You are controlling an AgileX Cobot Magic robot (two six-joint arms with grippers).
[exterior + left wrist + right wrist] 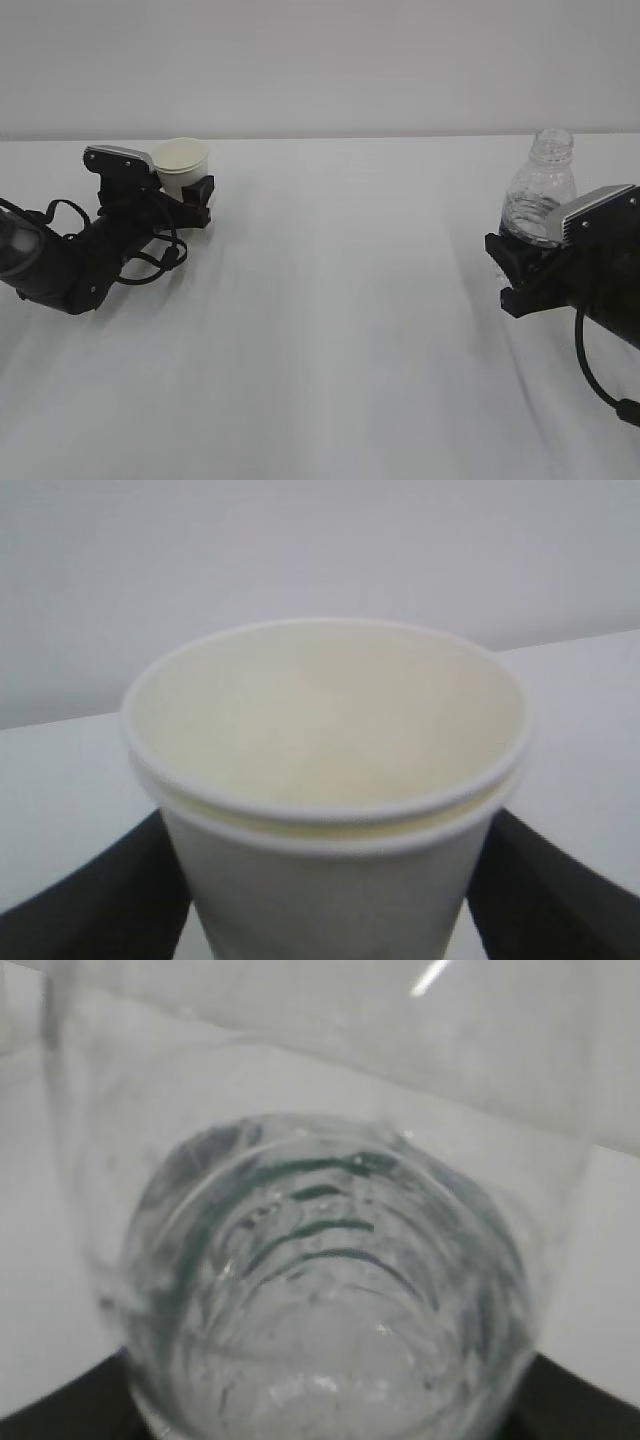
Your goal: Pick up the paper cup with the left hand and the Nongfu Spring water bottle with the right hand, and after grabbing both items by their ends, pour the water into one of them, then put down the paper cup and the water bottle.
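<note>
The cream paper cup [182, 160] stands upright at the far left of the white table [330, 330]. My left gripper [187, 187] reaches round its lower half. In the left wrist view the cup [330, 780] fills the middle, and a black finger [90, 900] lies against each side wall with no gap showing. The clear, capless Nongfu Spring water bottle [540, 195] stands upright at the right, with my right gripper [520, 262] shut on its lower body. The right wrist view looks through the ribbed bottle [330, 1290], fingers [60, 1420] at both bottom corners. The water level is unclear.
A pale wall [320, 60] rises behind the table's far edge, just behind the cup. The left arm [70, 265] with its loose cables lies low on the table at the left. The right arm's cable [595, 380] hangs at the right edge.
</note>
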